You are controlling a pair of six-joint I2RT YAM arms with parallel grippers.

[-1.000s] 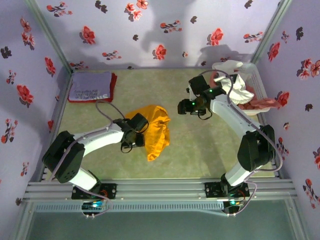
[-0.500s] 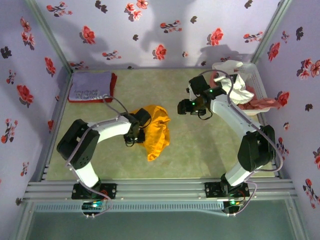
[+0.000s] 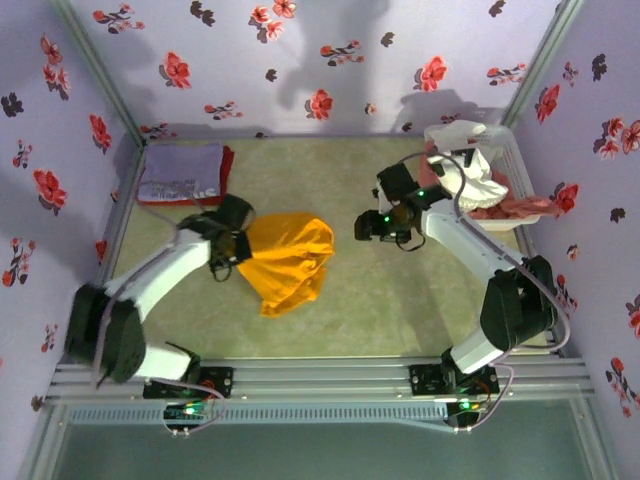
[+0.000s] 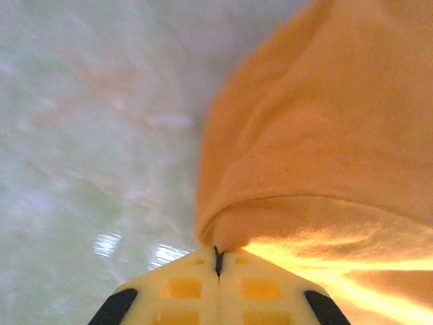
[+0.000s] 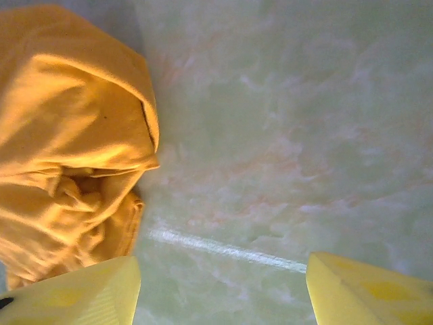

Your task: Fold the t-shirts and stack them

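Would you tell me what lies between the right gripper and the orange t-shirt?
Nothing: a bare strip of table separates the right gripper from the orange t-shirt, seen in the top view.

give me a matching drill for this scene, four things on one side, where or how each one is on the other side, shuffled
Column one:
1. mustard-orange cloth t-shirt
2. folded lavender t-shirt with pale lettering
3. crumpled white t-shirt
4. right gripper

Column two:
A. far right, heaped with a pink shirt
B. open above the bare green table
C. far left corner, lying on a red shirt
D. mid-table, its edge pinched in the shut left gripper

Pairs: 1-D, 2-C, 3-A, 4-B
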